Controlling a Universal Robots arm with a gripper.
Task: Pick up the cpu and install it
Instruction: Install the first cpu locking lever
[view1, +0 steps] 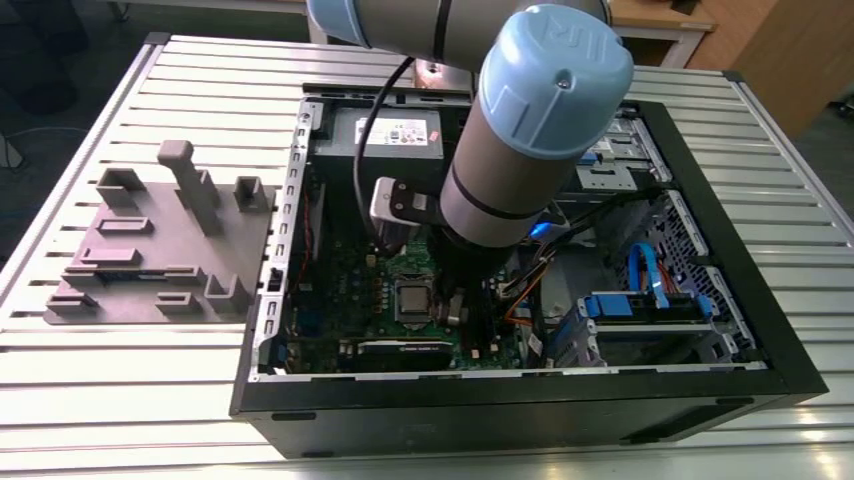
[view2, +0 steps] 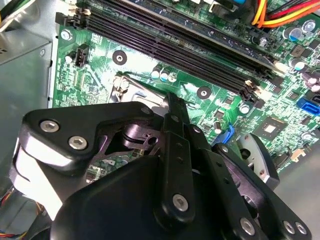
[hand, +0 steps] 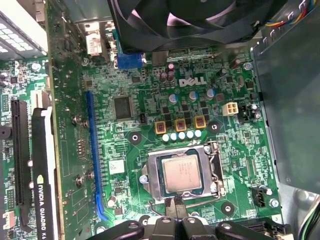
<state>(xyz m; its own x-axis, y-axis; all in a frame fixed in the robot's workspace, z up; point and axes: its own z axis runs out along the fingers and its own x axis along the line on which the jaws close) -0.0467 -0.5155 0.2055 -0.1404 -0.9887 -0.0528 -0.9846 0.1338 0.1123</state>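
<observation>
The arm (view1: 514, 150) is seen reaching down into an open computer case (view1: 534, 400) that lies on a slatted metal worktop (view1: 120, 370). In the first wrist view the cpu (hand: 182, 173) is seated flat inside the metal-framed socket (hand: 181, 172) on the green motherboard (hand: 150, 95), its silver top exposed, with nothing gripping it. The gripper (hand: 175, 220) is positioned just beside the socket's edge, with a dark fingertip (hand: 175, 204) close to or touching the frame; which cannot be told. The jaws are shut on nothing, though the black gripper body (view2: 165, 190) hides them in the second wrist view. Long black memory slots (view2: 180, 40) are seen beyond the socket in that view. A fan (hand: 200, 20) sits above the board in the first wrist view. On the worktop, to the exterior view's left of the case, a grey fixture (view1: 160, 250) with upright posts is noted.
</observation>
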